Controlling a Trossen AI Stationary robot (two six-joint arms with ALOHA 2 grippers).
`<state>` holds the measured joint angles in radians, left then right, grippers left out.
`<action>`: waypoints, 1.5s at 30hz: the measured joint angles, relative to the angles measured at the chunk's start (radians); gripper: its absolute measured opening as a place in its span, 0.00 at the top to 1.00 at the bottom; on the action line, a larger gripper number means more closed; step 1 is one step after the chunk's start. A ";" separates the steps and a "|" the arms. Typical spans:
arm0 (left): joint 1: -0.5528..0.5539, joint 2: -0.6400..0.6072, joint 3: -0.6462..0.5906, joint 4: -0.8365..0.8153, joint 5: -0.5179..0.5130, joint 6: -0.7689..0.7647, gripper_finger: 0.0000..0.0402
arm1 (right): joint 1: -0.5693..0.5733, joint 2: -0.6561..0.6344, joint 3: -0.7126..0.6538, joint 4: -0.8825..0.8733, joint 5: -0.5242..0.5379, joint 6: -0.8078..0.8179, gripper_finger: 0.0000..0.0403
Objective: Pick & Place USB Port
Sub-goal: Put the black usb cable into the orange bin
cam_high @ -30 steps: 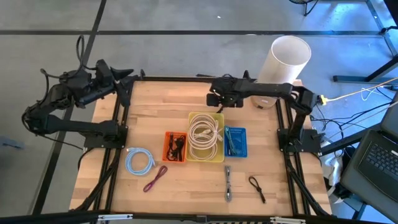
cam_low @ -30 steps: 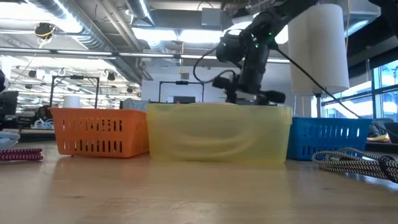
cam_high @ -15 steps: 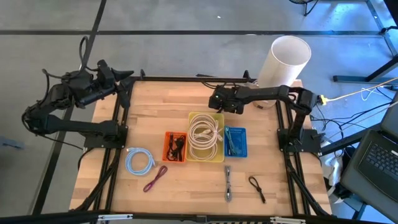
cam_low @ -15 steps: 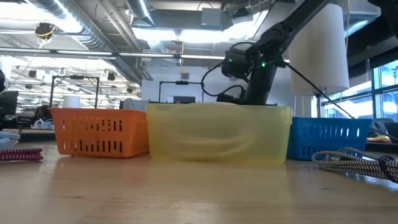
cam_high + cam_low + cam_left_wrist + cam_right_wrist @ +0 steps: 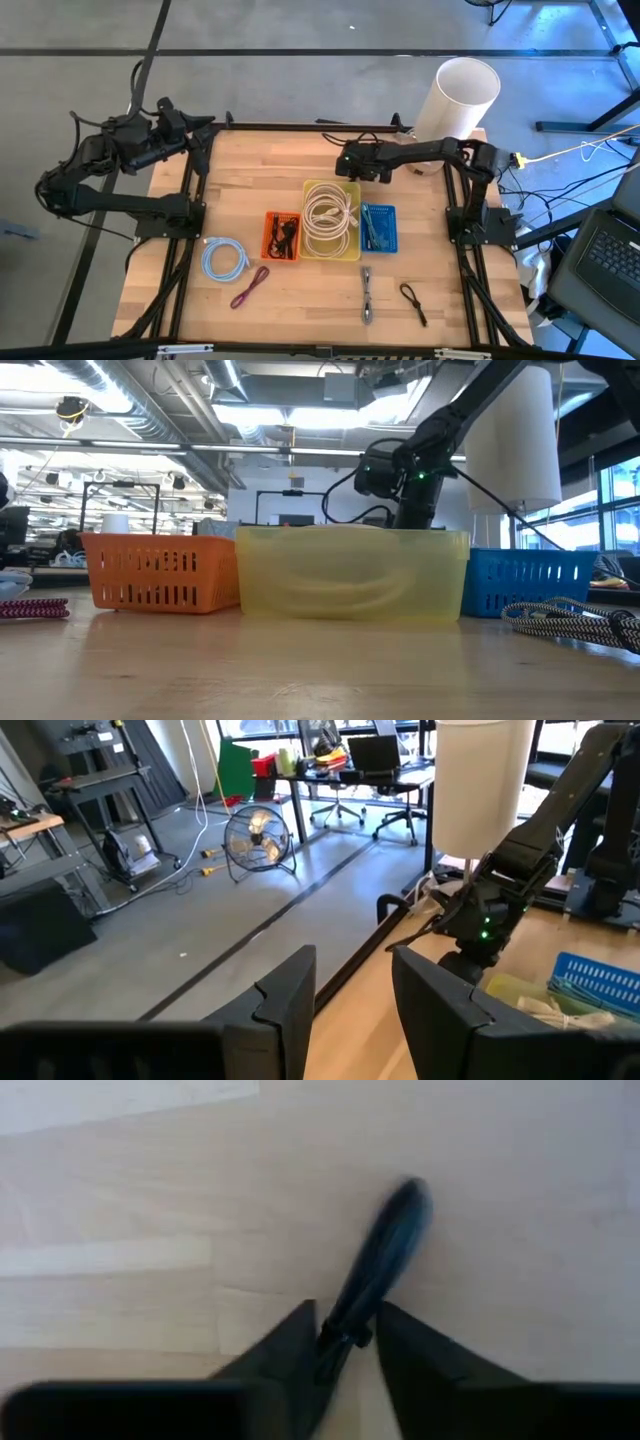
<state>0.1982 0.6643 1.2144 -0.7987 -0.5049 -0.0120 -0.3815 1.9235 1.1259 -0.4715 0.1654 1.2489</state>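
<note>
The USB port (image 5: 385, 1245) is a small dark, elongated piece lying on the bare wood at the table's far side, behind the yellow basket (image 5: 331, 220). My right gripper (image 5: 345, 1342) is down at the table and closing on it. In the high view that gripper (image 5: 347, 160) covers the piece, and in the low view the basket hides the fingers. My left gripper (image 5: 352, 975) stands open and raised off the table's far left corner (image 5: 205, 122), with nothing between its fingers. My right gripper is closing its two fingers on the USB port's near end (image 5: 347, 1325). The fingers come steeply down from above. The rest of the piece runs out ahead of the fingers and lies on the wood.
An orange basket (image 5: 282, 236), the yellow basket with white cable and a blue basket (image 5: 378, 228) stand in a row mid-table. Loose cables lie nearer the front: a light blue coil (image 5: 224, 259), a maroon one (image 5: 250, 287), a braided one (image 5: 367, 295) and a black one (image 5: 412, 303). A white cylinder (image 5: 455, 100) stands at the far right.
My right gripper has sunk toward the table behind the yellow basket, which now hides its fingers in the low view.
</note>
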 joint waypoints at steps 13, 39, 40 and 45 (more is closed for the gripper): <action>0.000 0.000 0.000 -0.061 -0.008 -0.038 0.68 | -0.001 -0.041 0.091 0.021 0.037 -0.260 0.99; 0.000 0.213 0.000 0.155 0.102 -0.209 0.68 | 0.249 -0.280 0.678 -0.216 0.072 -0.837 1.00; 0.000 0.238 0.000 0.187 0.122 -0.197 0.68 | 0.262 -0.284 0.697 -0.243 0.070 -0.849 1.00; 0.000 0.369 0.000 0.363 0.253 -0.153 0.68 | 0.321 -0.292 0.803 -0.347 0.074 -0.921 1.00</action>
<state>0.1982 1.0336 1.2144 -0.4357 -0.2516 -0.1646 -0.0609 1.6318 1.9288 -0.8187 0.2393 0.3281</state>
